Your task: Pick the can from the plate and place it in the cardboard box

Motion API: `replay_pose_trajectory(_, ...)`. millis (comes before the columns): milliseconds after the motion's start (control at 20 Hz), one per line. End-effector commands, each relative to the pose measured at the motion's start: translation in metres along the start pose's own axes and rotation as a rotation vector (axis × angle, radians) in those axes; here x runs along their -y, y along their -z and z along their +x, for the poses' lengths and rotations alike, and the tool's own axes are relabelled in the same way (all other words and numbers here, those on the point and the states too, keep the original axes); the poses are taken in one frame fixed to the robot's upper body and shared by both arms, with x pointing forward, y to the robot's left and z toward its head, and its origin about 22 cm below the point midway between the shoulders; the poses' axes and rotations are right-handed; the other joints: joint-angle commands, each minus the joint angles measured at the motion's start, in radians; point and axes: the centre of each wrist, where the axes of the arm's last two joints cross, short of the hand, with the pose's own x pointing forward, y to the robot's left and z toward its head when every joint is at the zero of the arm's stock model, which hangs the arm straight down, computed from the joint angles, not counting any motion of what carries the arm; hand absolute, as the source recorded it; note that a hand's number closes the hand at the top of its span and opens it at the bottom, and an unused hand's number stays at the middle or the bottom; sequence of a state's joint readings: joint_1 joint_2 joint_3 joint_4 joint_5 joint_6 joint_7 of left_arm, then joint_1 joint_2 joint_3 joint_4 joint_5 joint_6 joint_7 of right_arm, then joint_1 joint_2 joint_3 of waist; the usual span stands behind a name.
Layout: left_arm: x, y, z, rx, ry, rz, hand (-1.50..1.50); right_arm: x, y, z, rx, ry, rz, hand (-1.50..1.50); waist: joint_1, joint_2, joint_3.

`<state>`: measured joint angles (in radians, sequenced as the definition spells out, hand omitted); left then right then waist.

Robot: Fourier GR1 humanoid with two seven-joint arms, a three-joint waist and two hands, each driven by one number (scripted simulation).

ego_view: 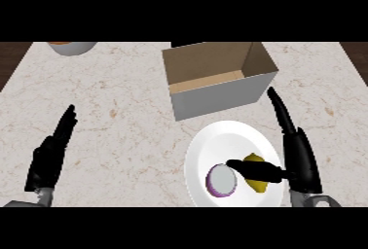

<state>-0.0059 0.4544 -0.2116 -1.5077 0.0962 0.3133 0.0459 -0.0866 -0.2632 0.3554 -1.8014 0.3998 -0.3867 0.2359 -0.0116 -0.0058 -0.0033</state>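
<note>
The can (221, 180) is lying on the white plate (215, 141) next to a yellow thing (254, 184), just in front of the cardboard box (215, 78). Right hand (298, 155) is open with nothing in it, fingers straight along the plate's right edge, thumb poking over toward the can. Left hand (50, 155) sits open and empty at the left.

Left hand (49, 158): black, long slim fingers, grey wrist at lower left. Right hand (300, 160): black, matching, grey wrist at lower right.

The can (221, 180), purple-rimmed with a grey end, is lying on the white plate (215, 141). The open box (215, 92) is standing just beyond the plate.
</note>
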Motion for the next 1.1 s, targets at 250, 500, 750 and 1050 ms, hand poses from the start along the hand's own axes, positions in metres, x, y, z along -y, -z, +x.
replay_pose_trajectory(250,0.006,-0.004,0.002,-0.008,-0.002,-0.004,0.0,0.038,-0.016,0.024,-0.209,-0.465,0.467,-1.5,-0.001,-0.004,-0.002)
replay_pose_trajectory(500,-0.001,0.004,-0.004,-0.001,0.018,-0.016,0.0,0.021,-0.023,0.075,-0.266,-0.551,0.629,-1.5,0.011,0.003,-0.001)
replay_pose_trajectory(750,0.012,0.013,-0.004,-0.002,-0.01,-0.028,0.0,-0.013,-0.031,0.107,-0.348,-0.559,0.654,-1.5,0.01,0.005,0.001)
replay_pose_trajectory(1050,0.002,-0.003,0.011,0.009,0.013,-0.006,0.0,-0.038,-0.022,0.095,-0.4,-0.594,0.623,-1.5,0.017,0.004,0.003)
